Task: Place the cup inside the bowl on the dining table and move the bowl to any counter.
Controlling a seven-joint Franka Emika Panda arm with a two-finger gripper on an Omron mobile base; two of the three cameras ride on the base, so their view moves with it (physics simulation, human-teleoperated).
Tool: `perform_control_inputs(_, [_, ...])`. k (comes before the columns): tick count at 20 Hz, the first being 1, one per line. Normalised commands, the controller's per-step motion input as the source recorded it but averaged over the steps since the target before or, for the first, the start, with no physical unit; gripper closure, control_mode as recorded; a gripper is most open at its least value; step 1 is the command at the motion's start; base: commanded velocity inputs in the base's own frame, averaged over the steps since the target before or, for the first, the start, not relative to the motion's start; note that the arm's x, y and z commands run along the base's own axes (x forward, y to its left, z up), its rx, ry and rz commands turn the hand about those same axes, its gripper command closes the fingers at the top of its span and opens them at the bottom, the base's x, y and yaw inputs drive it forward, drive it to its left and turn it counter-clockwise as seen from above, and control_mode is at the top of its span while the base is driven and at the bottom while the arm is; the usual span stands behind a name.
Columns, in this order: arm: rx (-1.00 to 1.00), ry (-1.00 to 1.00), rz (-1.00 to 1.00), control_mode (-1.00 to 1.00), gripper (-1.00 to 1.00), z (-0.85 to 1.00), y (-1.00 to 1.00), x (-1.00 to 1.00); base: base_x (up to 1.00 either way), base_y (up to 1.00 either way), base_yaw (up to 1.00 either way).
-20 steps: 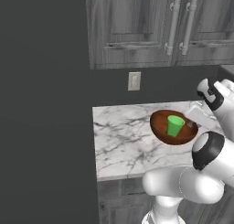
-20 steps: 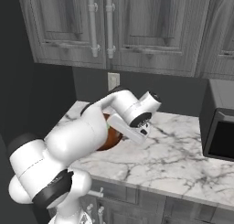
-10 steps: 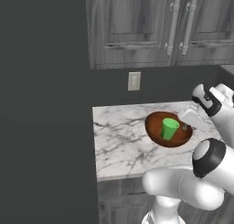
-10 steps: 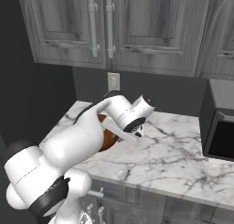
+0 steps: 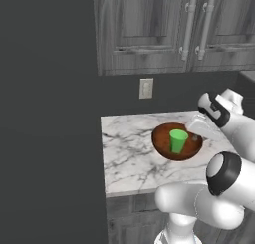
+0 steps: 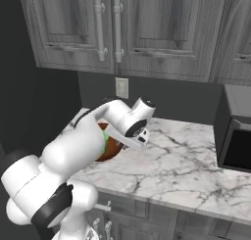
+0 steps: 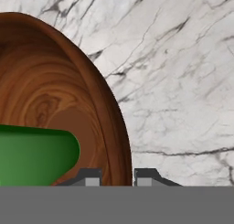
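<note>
Claw (image 7: 117,175) at the right rim of the bowl (image 7: 55,99): in the hand view one dark fingertip (image 7: 90,176) sits inside the wall and the other outside, narrowly spaced, with the rim running between them, so the claw pinches the bowl's rim. Actual pad contact falls below the frame edge, so tightness of the grip is probably firm but cannot be confirmed.

Cup (image 5: 178,140), bright green, stands upright inside the bowl (image 5: 174,147), near its middle. In the hand view the cup (image 7: 34,154) lies close to the inner fingertip, apart from the bowl wall.

Bowl rests over the right-hand part of the desk (image 5: 129,153), clear of the front edge, with the left edge well apart across a broad bare stretch of marble. From the right base view, the desk (image 6: 196,160) runs on open to the right of the arm as far as a dark microwave (image 6: 236,131).

Behind, on the dark wall, a white outlet (image 5: 146,87) sits above the desk's back edge; grey cabinets (image 5: 164,29) with bar handles hang higher, well above the bowl.
</note>
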Motion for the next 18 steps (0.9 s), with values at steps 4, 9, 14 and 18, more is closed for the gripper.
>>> perform_control_inputs(4, [-0.04, 0.0, -0.01, -1.0, 1.0, -0.09, 0.1, 0.32, 0.0, 0.0, 0.0])
perform_control_inputs(9, [0.0, 0.0, 0.0, -1.0, 1.0, -0.23, 0.05, 0.25, 0.0, 0.0, 0.0])
perform_control_inputs(14, [0.0, 0.0, 0.0, -1.0, 1.0, -0.2, 0.02, 0.11, 0.0, 0.0, 0.0])
perform_control_inputs(18, [0.0, 0.0, 0.0, -1.0, 1.0, -0.12, 0.01, 0.13, 0.0, 0.0, 0.0])
